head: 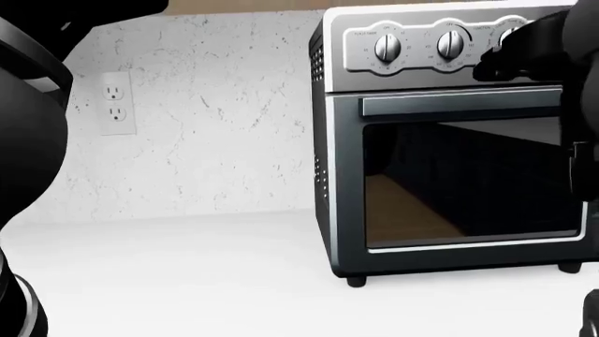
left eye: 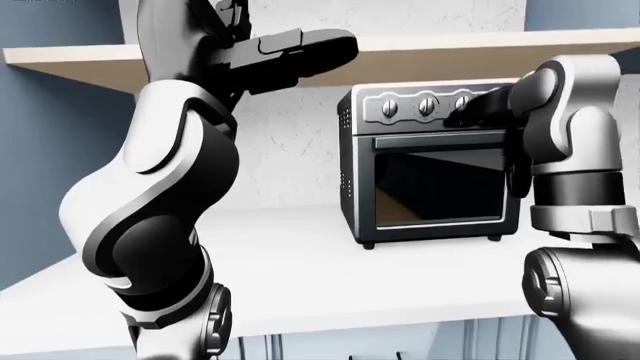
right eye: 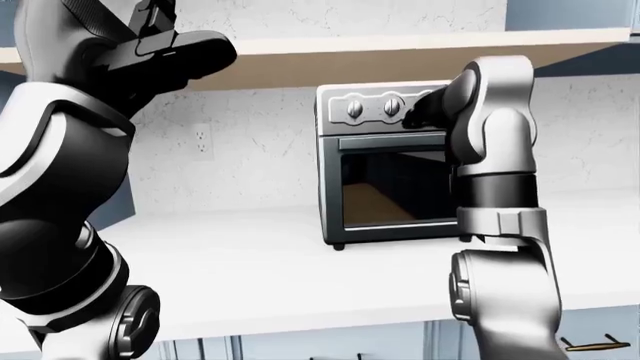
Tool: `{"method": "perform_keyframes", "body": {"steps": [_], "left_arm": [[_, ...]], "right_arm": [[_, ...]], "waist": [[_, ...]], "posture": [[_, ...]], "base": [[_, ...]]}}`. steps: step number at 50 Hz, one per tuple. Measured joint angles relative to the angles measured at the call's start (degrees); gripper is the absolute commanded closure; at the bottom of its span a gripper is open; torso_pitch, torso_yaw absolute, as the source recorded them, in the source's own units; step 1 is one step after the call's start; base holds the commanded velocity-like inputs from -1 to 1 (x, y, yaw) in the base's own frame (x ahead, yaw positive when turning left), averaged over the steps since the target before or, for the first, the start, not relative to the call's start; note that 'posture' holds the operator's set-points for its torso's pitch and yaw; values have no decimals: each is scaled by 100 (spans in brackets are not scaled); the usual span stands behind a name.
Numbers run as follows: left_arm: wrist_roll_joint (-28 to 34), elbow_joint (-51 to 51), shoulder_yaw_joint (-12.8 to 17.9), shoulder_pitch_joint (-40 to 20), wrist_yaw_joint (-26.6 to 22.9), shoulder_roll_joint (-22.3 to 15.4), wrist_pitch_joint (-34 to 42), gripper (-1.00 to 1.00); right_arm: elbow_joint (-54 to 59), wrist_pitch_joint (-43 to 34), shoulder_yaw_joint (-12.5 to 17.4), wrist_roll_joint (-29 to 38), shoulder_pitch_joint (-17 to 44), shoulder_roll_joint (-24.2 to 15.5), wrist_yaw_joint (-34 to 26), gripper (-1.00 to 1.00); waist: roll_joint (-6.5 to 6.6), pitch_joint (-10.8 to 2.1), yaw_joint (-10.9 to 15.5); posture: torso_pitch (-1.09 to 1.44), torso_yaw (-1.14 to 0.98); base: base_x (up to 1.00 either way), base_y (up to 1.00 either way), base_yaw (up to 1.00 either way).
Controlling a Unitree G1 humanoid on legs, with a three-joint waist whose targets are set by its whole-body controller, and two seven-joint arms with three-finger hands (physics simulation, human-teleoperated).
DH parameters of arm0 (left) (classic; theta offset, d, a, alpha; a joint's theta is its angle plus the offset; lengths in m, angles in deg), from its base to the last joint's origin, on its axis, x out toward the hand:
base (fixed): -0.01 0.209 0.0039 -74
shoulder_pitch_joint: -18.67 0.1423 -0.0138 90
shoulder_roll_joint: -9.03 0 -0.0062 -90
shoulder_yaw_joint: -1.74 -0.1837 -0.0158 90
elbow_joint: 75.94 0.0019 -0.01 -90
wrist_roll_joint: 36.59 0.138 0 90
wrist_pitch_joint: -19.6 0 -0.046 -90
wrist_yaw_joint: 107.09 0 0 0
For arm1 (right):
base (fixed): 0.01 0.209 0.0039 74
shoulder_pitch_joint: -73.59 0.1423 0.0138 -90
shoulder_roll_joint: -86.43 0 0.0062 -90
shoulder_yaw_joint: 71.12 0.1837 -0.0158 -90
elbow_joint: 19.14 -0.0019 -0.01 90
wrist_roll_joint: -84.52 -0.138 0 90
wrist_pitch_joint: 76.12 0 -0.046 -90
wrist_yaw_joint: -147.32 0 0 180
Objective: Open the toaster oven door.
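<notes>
The toaster oven stands on the white counter, at the right in all views. Its dark glass door is closed, with the bar handle across its top and three knobs above. My right hand is black and rests against the control panel at the right knob, just above the handle. Its fingers do not show clearly. My left hand is raised high at the upper left, in front of the shelf, with its fingers stretched out and empty, far from the oven.
A wooden shelf runs just above the oven. A wall outlet sits on the speckled wall left of the oven. My left arm fills the left of the eye views. A cabinet handle shows below the counter.
</notes>
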Motion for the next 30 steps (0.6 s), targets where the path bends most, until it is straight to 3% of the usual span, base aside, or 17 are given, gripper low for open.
{"method": "perform_keyframes", "body": {"steps": [30], "left_arm": [[19, 5, -29, 17, -17, 25, -19, -100]], "right_arm": [[1446, 123, -192, 173, 391, 172, 869, -100]], "waist": [[12, 0, -79]], "posture": [[-101, 0]], "base": [[0, 0, 0]]}}
